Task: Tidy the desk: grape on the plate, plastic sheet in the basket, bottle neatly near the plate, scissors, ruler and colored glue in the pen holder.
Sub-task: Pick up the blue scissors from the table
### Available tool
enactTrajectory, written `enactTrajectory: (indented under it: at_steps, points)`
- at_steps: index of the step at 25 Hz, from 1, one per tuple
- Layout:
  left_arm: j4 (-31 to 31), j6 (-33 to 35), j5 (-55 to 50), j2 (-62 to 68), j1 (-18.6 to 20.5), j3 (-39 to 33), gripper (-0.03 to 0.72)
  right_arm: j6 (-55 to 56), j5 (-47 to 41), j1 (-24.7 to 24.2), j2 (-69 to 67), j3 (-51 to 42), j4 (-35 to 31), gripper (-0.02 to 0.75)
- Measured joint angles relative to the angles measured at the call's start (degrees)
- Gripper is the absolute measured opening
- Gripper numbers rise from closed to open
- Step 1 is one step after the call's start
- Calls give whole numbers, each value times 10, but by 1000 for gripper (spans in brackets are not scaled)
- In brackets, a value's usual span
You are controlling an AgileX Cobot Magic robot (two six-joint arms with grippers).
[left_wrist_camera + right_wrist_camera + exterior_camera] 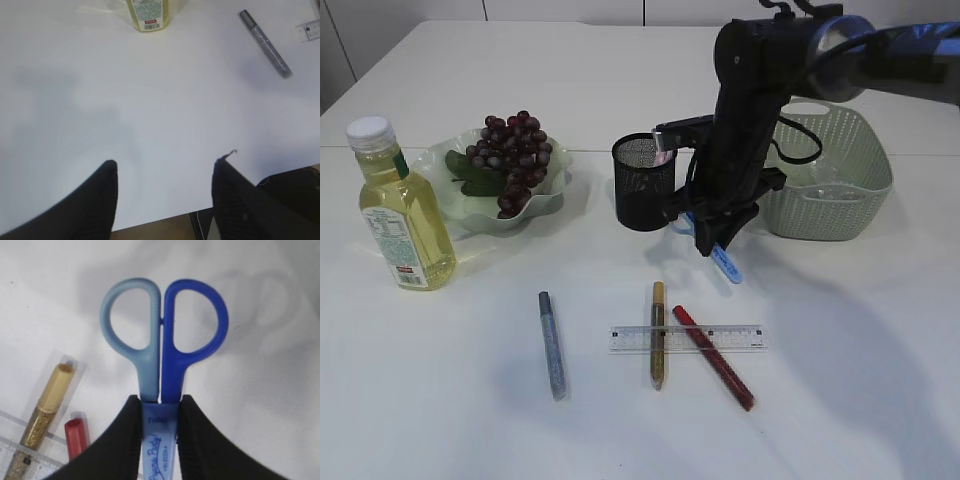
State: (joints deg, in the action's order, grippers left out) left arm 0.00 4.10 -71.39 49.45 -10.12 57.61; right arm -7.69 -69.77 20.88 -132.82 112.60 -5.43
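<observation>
My right gripper (710, 235) (159, 400) is shut on the blue scissors (726, 262) (161, 340) and holds them above the table, just right of the black mesh pen holder (642, 180). The clear ruler (685, 338) lies at the front with the gold glue (658, 333) (47, 405) and red glue (713, 357) (76, 436) across it. The silver glue (552, 345) (265, 44) lies to their left. Grapes (510, 150) sit on the green plate (548, 203). The bottle (400, 205) (148, 12) stands upright left of the plate. My left gripper (165, 162) is open and empty over the table's front edge.
The green basket (865, 190) stands at the right, behind my right arm; something clear glints inside it. The table's front edge shows at the bottom of the left wrist view. My left arm does not show in the exterior view.
</observation>
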Motion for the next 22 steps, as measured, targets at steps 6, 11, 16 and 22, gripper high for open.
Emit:
enactTrajectory:
  at_steps: [6,11,16,22]
  points:
    - [0,0,0,0,0,0,434,16,0,0,29,-15,0,179]
    - [0,0,0,0,0,0,434,21,0,0,72,-73,1,179]
    - [0,0,0,0,0,0,434,24,-2,2,110,-95,3,179]
    - [0,0,0,0,0,0,434,28,13,15,165,-107,11,179]
